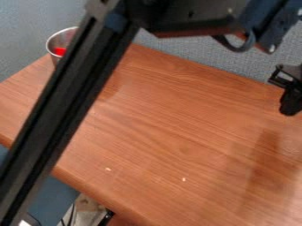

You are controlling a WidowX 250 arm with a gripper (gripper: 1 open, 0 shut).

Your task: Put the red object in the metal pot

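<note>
The metal pot stands at the table's far left corner, mostly hidden behind my arm's dark beam, which crosses the view diagonally. A sliver of the red object shows inside the pot. My gripper hangs at the right edge of the view, pointing down over the table. It is far from the pot and shut, with nothing visible in it.
The wooden table runs from the far left to the near right, its front edge dropping off at the lower left. A blue-grey wall stands behind it. The arm's bulky upper body fills the top of the view.
</note>
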